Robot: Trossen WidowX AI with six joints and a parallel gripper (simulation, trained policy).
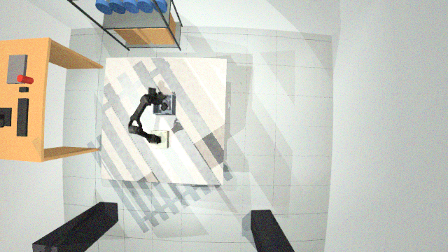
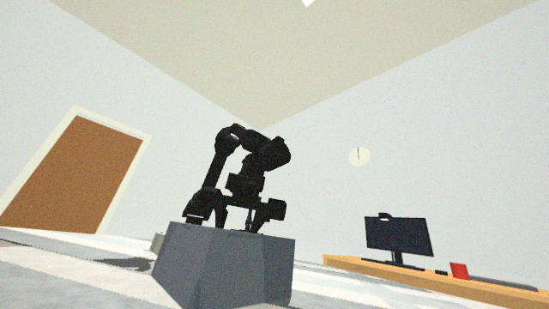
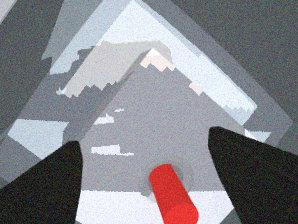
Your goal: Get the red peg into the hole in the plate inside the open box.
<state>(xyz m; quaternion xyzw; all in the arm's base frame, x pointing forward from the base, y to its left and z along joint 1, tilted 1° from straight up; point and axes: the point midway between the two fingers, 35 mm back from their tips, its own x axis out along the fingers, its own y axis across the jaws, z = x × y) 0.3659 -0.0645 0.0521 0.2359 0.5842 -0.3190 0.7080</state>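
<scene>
Red peg (image 3: 172, 192): plain cylinder, uniformly red along the side, brighter on the round end face nearest the wrist camera. Shown leaning in the wrist view, inside the open box, with far end at the ringed hole in the grey plate (image 3: 135, 125) (image 1: 169, 105); depth in the hole impossible to tell. Hidden from the top and exterior views.

Gripper (image 1: 164, 105) (image 2: 237, 229) (image 3: 145, 144): released, dark fingers wide apart on either side of the peg, visible gaps to both. Placed low over the box.

Open box (image 1: 174, 110) (image 2: 232, 270) (image 3: 280, 125): blue-grey, angular walls, patches of light inside.

Markings: face of the round wall clock (image 2: 359, 156) too small to read beyond a dark hand; monitor (image 2: 399, 236) (image 1: 5, 117) dark-screened, on the orange-brown desk (image 1: 35, 105) (image 2: 347, 263).
</scene>
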